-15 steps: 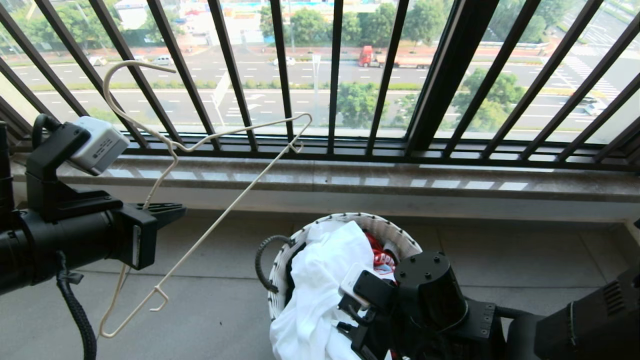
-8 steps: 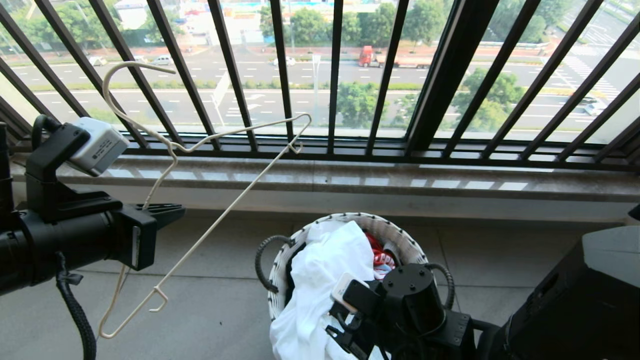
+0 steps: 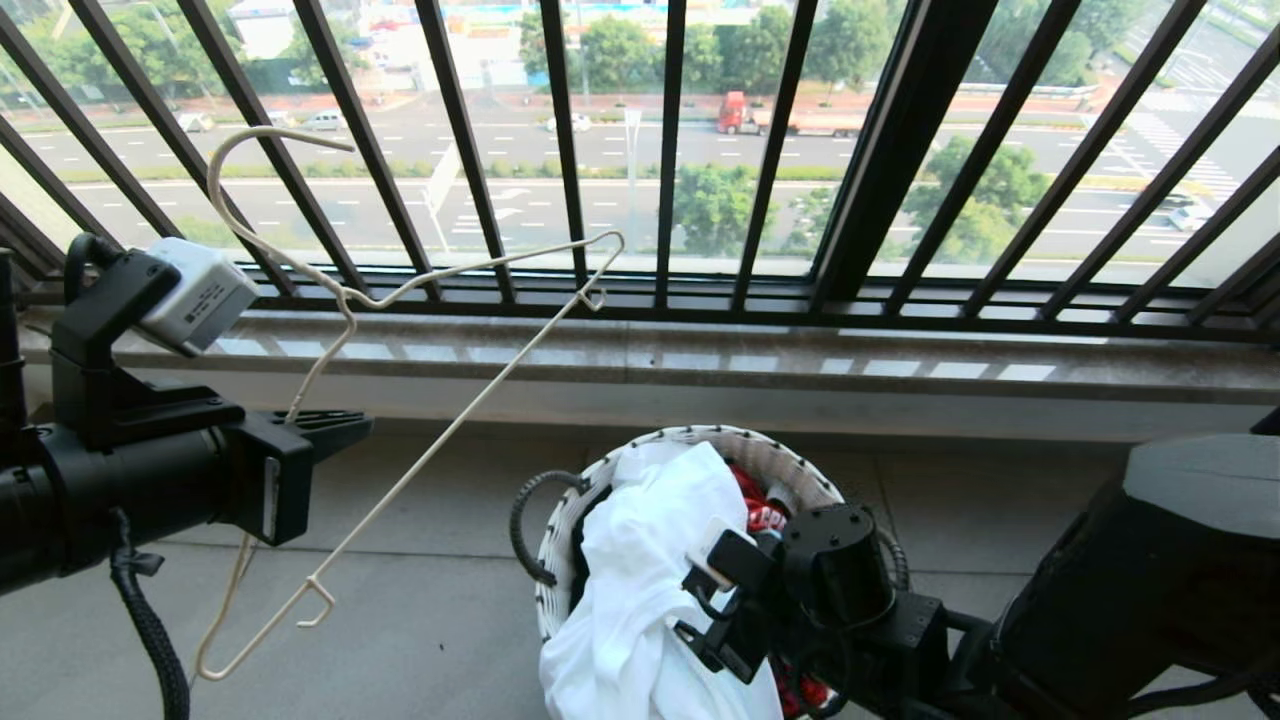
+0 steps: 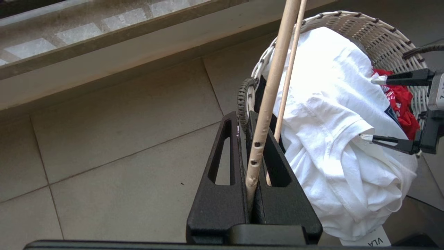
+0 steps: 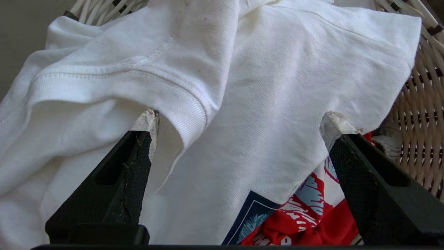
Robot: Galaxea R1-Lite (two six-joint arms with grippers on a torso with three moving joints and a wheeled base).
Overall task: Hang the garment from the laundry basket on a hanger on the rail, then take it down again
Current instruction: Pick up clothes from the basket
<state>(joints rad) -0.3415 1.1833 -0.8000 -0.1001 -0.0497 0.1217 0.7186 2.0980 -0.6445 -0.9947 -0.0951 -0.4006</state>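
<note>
The white garment lies heaped in the laundry basket on the floor, its ribbed neck and a corner of the dark blue print showing in the right wrist view. My right gripper hangs open just over it, fingertips wide apart and touching the cloth. Held out at the left, my left gripper is shut on the thin cream hanger, clamping one wire between its jaws. The rail is out of view.
A red garment lies beside the white one in the basket. Behind it run a stone sill and the black barred window railing. Grey floor tiles spread to the basket's left.
My right gripper has opened wide and sunk closer onto the white garment, while the right arm's elbow has swung up at the right edge. The left arm and hanger have stayed still.
</note>
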